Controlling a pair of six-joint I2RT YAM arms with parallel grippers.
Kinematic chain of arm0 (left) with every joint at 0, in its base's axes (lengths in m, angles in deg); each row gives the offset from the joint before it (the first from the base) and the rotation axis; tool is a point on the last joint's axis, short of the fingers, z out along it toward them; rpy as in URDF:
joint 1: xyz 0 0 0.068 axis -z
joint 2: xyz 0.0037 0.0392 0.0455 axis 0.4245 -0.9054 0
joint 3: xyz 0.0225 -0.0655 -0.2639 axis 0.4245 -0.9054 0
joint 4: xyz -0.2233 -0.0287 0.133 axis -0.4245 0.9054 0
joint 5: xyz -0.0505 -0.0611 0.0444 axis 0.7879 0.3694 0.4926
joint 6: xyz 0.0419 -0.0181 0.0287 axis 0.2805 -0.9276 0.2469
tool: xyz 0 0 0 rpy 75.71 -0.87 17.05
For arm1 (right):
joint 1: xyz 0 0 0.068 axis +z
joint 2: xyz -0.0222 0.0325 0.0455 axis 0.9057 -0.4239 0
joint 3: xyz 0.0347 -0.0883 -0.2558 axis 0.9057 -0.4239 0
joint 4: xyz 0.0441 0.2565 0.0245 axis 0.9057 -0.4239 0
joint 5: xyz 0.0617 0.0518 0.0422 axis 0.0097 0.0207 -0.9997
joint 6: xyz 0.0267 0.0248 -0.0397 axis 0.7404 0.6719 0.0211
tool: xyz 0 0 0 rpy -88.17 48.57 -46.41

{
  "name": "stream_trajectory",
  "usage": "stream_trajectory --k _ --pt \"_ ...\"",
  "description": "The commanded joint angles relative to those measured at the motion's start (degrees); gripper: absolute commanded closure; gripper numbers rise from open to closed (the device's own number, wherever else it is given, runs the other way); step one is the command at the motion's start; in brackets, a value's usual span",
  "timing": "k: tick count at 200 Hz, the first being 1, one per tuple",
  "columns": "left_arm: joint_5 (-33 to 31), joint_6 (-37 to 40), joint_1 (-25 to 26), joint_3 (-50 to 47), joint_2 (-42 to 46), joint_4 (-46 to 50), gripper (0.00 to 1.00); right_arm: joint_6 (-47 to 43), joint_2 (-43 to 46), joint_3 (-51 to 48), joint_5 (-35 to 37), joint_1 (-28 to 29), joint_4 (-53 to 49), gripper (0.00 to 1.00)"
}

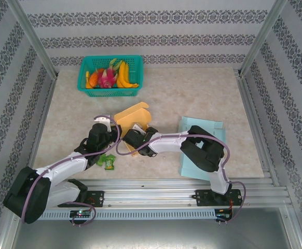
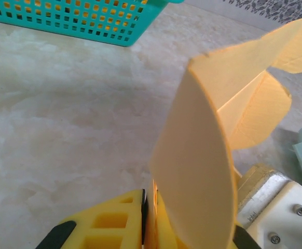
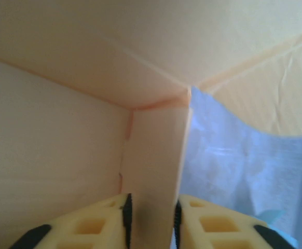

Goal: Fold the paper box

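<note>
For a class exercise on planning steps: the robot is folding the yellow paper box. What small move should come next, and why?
Probably ease the right pincer back off the narrow flap it straddles. Its jaws stand apart, the flap already stands folded at an inner corner, and the left pincer clamps a wall of the paper box, steadying it.
</note>
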Motion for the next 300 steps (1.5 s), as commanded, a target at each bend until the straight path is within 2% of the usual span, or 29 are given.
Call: stream_trajectory --k 1,43,100,119,154,226,240,263,300 --pt "2.0 -0.8 1.0 0.9 1.2 -4.0 0.87 2.3 4.6 -3.4 -13.0 -0.4 3.6 0.67" --pt "3.2 0.8 1.0 0.8 1.2 -4.1 0.87 8.4 14.9 -10.7 -24.9 -4.7 10.4 0.63" --pt "4.2 3.5 1.3 -0.1 1.1 -6.0 0.88 13.7 23.2 -15.5 -31.9 -8.8 12.0 0.56" --pt "4.4 5.0 1.6 -0.8 1.3 -7.3 0.88 15.9 24.1 -16.6 -31.8 -10.2 12.5 0.55" --pt "4.9 8.7 2.3 -1.5 0.7 -10.2 0.88 19.5 26.9 -19.0 -27.7 -11.5 14.3 0.55" --pt "6.1 16.3 5.7 -0.7 -6.9 -17.4 0.92 20.5 32.2 -21.5 -28.1 -13.7 18.1 0.55" --pt "5.4 18.6 6.1 -1.0 -7.3 -19.2 0.93 18.6 34.2 -23.6 -31.7 -15.1 20.5 0.55" --pt "4.9 23.6 6.1 -1.6 -6.8 -21.1 0.93 14.3 38.0 -26.7 -39.3 -20.6 22.9 0.54" --pt "7.7 29.7 6.1 -3.4 -5.8 -26.3 0.96 3.5 46.6 -31.6 -53.4 -28.6 25.9 0.54"
